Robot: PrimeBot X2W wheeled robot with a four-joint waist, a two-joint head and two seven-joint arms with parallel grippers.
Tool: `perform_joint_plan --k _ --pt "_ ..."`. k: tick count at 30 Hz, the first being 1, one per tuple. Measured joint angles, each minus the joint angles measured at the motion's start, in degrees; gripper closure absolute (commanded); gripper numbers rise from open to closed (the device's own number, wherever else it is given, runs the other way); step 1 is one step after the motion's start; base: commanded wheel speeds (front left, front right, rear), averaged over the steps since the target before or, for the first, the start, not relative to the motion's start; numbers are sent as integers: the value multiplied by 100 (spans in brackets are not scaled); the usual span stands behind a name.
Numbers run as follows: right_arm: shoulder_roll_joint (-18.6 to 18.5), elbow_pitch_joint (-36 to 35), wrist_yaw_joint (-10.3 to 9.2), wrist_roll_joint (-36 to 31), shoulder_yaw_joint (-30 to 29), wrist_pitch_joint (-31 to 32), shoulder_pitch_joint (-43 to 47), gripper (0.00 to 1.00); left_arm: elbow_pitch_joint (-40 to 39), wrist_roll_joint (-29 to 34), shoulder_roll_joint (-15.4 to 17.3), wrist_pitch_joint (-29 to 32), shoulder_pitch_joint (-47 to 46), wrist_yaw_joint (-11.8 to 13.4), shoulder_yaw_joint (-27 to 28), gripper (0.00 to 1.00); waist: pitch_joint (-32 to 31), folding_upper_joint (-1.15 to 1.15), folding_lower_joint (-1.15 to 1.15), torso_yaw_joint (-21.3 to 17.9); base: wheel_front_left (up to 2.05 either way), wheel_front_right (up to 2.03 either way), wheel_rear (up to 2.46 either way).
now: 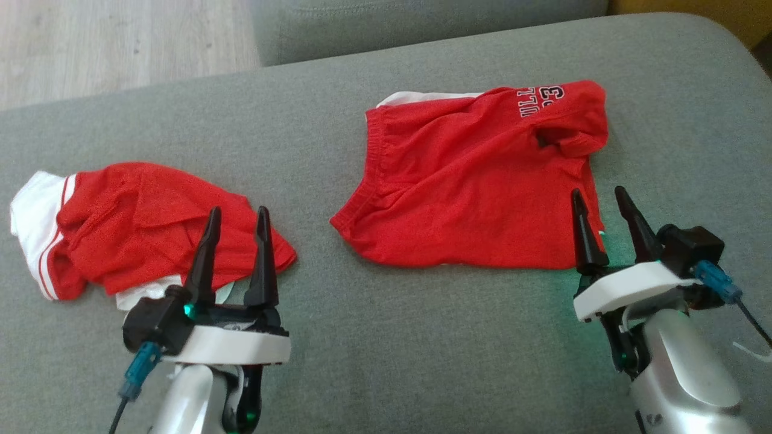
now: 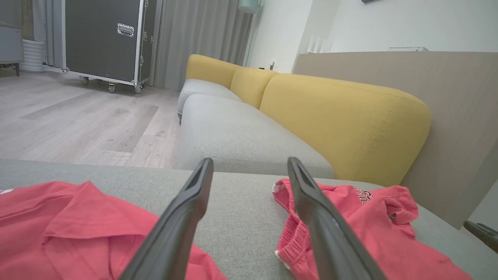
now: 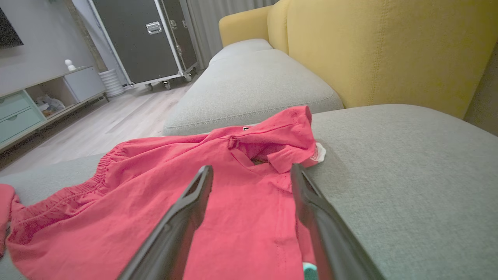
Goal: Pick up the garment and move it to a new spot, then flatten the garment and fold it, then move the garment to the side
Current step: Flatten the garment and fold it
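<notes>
Nearest to me, the left gripper (image 1: 239, 210) stood with its two dark tapered fingers spread wide and nothing between them, above the near edge of a crumpled garment (image 1: 139, 223) of red cloth with white striped trim. On my right, the right gripper (image 1: 597, 190) was released as well, jaws apart and empty, at the near right corner of the shorts (image 1: 476, 181). One finger crossed the hem in the head view, and I could not tell whether the tips touched the cloth.

The shorts lay on the grey couch seat (image 1: 386, 337), right of centre and well apart from the crumpled garment. Their long axis ran left to right across the cushion. The gathered elastic waistband pointed to my left, and the leg ends with white lettering, turned sideways to me, pointed to the far right. They looked like a thin matte knit, roughly flat, with soft creases and one leg hem turned over into a small dark pocket. A sliver of white lining showed at the far edge.

The seat was a coarse woven fabric. Behind it rose a rounded yellow backrest (image 2: 342, 116) with stitched seams, beside a pale plank floor (image 1: 120, 42).
</notes>
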Motion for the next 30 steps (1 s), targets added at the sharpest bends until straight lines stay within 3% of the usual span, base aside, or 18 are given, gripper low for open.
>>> perform_joint_plan --k 9,17,24,25,26,27,30 --pt "264 -100 0 -960 -563 259 -144 0 36 76 0 0 -73 -59 -109 0 315 0 0 219 0 0 0" --pt "257 815 0 -1181 -744 958 -1252 0 158 76 -1 0 -281 -81 -287 0 609 0 1 649 0 0 0" --pt "68 1740 0 -1373 -1031 1171 -1842 0 169 67 -1 0 -321 -125 -399 0 796 0 1 986 0 0 0" --pt "58 1828 0 -1379 -1035 1171 -1918 15 169 67 -1 0 -327 -125 -408 0 827 0 1 1018 0 0 0" --pt "47 1912 0 -1390 -1046 1169 -2004 71 170 66 -1 0 -339 -125 -420 0 859 0 1 1049 0 0 0" --pt "33 1981 0 -1407 -1066 1165 -2092 100 172 54 -1 0 -360 -125 -431 0 890 0 1 1076 0 0 0" --pt "-105 2172 0 -1437 -1115 1137 -2391 100 175 12 -1 0 -471 -126 -454 0 989 0 1 1146 0 0 0"
